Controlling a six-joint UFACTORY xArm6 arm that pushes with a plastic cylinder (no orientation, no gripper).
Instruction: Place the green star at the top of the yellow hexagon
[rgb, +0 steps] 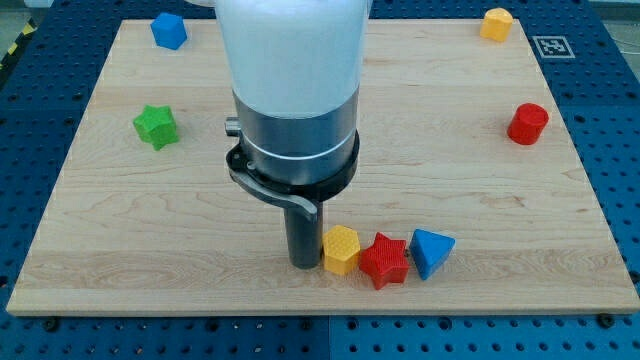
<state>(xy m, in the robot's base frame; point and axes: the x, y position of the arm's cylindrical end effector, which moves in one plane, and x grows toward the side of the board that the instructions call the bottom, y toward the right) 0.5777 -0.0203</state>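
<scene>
The green star (156, 126) lies at the view's left, in the upper half of the wooden board (120, 240). The yellow hexagon (341, 249) lies near the view's bottom centre, touching a red star (384, 260) on its right. My tip (304, 264) stands just left of the yellow hexagon, touching or nearly touching its left side. The tip is far to the lower right of the green star. A second yellow block (496, 23) lies at the view's top right.
A blue triangular block (431, 251) lies right of the red star. A blue block (169, 30) lies at the top left. A red block (528, 123) lies at the right. The arm's large body (292, 90) hides the board's centre.
</scene>
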